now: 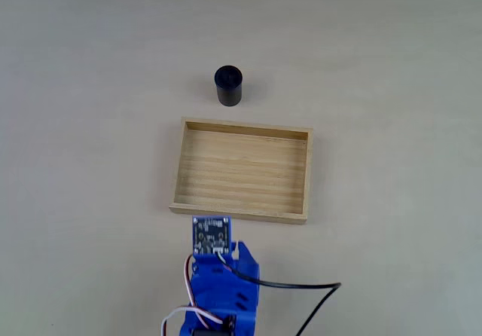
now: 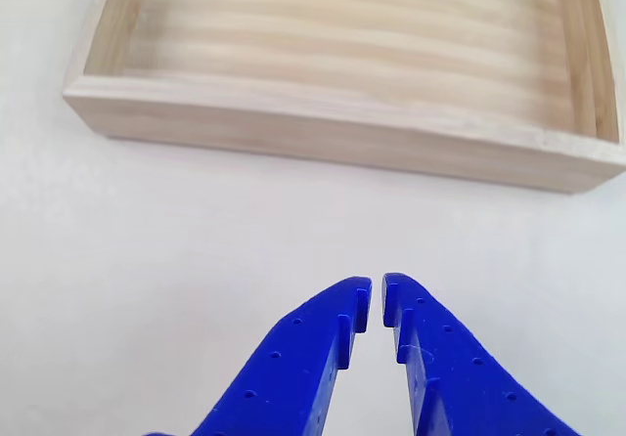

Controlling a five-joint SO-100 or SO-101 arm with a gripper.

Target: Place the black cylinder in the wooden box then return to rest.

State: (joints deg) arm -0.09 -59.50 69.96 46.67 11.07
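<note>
A: Where's the black cylinder (image 1: 229, 85) vs the gripper (image 2: 377, 301)?
B: Straight ahead, past the wooden box (image 1: 178, 172). Upright on the table, just beyond the box's far wall in the fixed view, not touching it

A: So box sits between?
B: Yes. Arm parked at the near wall, cylinder on the opposite side. Probably means reaching over the whole box, then pulling back to drop

A: Gripper state?
B: Blue fingers nearly together, a thin slit at the tips, holding nothing. Box empty too
</note>
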